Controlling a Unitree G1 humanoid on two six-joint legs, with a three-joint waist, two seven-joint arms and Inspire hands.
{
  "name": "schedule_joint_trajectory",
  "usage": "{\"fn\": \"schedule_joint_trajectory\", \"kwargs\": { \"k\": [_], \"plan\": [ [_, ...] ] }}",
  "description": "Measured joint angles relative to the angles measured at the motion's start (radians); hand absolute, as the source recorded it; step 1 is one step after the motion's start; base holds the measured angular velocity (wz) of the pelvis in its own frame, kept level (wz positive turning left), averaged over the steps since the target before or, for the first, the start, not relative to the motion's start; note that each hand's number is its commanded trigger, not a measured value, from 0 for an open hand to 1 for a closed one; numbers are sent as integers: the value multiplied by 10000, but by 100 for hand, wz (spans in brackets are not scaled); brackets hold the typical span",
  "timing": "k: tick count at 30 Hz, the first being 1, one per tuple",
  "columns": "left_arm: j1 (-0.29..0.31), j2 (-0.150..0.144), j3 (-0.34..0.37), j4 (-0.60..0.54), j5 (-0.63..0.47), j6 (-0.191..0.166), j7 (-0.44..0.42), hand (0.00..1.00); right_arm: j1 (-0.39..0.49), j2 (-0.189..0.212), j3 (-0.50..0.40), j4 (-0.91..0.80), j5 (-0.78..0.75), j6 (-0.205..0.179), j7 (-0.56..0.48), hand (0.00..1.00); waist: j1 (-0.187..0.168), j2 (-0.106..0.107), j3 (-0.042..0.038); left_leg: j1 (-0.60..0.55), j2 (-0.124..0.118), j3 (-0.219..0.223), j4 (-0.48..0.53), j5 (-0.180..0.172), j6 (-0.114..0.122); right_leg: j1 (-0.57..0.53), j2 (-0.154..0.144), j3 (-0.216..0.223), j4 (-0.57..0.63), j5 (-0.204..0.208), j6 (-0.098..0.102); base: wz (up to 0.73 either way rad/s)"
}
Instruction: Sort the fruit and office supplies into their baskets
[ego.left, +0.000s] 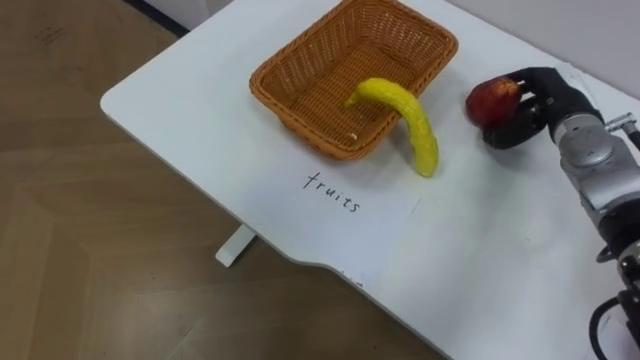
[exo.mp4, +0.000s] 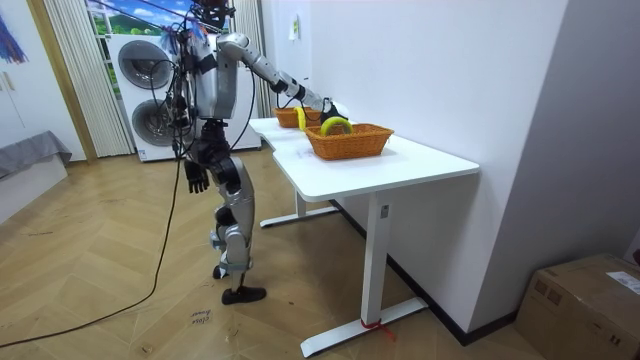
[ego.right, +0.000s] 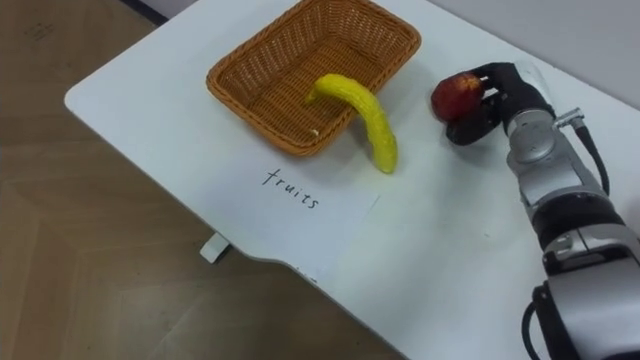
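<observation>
The right hand (ego.left: 548, 100) clasps the red apple (ego.left: 491, 99) in curled fingers (ego.left: 510, 135) — beside the basket (ego.left: 335, 60).

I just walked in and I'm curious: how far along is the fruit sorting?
Nothing looks finished yet. The banana lies across the rim of the basket, one end inside, the other out over the table. In hand: the right hand grips an apple beside the basket. Left to do: getting both fruits fully in. The left hand hangs at the robot's side.
</observation>
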Motion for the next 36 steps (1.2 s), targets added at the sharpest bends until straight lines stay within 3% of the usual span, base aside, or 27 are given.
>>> {"fn": "schedule_joint_trajectory", "kwargs": {
  "k": [15,20,26,36],
  "plan": [
    [-2,18,0,-4,-1,2,74,0,0,3,-17,0,291,11,-13,100,-4,-30,28,-7,-3,-3,37,1,-2,19,-3,1,2,1,1,0],
    [2,60,-6,3,7,4,105,0,9,1,-26,0,1385,145,-12,100,-31,-20,34,-13,-2,-3,53,-1,-4,23,5,23,3,2,2,0],
    [-6,102,3,-9,5,-2,105,0,19,-28,-24,-1,2801,206,-9,100,-86,-17,17,-6,-2,9,53,1,-4,19,2,29,5,2,1,0],
    [-2,89,44,-8,0,-71,314,0,102,77,-42,-270,3181,232,239,100,-381,59,-49,146,3,107,45,2,-1,160,-5,77,11,3,2,0]
  ]
}}
